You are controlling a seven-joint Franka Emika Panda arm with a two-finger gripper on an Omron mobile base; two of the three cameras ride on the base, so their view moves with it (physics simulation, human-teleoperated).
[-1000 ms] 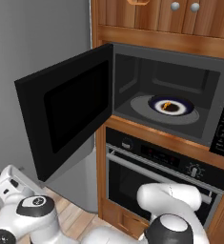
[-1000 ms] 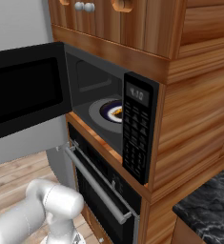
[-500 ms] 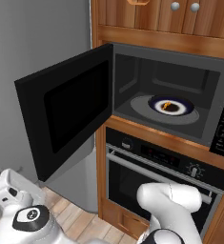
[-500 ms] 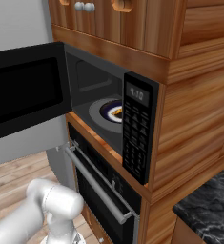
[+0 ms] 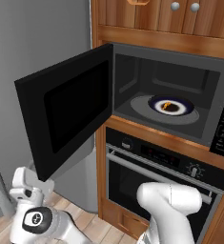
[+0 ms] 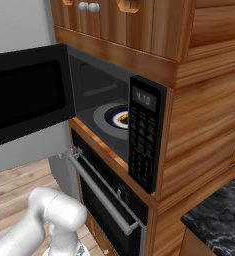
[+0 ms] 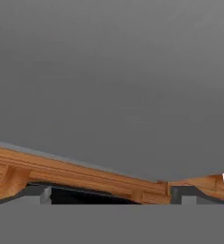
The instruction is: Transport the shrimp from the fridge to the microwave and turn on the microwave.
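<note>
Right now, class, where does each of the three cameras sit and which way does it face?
Left base view: behind the arm, left, facing the open microwave; gripper low left.
Right base view: behind, right, facing the keypad; white arm below.
Hand view: along the gripper at a grey surface.
Both base views share the shrimp on its plate.

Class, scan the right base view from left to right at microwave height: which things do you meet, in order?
Open microwave door → plate with the shrimp on the turntable → keypad panel → wooden cabinet side.
</note>
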